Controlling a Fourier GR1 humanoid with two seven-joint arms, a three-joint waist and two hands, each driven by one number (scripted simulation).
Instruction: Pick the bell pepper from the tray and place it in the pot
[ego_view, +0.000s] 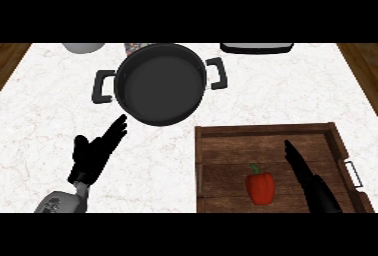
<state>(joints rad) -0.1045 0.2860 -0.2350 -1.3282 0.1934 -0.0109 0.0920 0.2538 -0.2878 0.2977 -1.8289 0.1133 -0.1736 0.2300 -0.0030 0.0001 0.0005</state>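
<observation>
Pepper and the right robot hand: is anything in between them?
No. In the head view, only bare tray wood lies between the pepper and the right robot hand; they don't touch.

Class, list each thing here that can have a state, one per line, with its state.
Pot: empty, uncovered.
Bell pepper: lying in the tray, not held.
Tray: holds only the bell pepper.
Left hand: open, holding nothing.
Right hand: open, over the tray, beside the bell pepper.
</observation>
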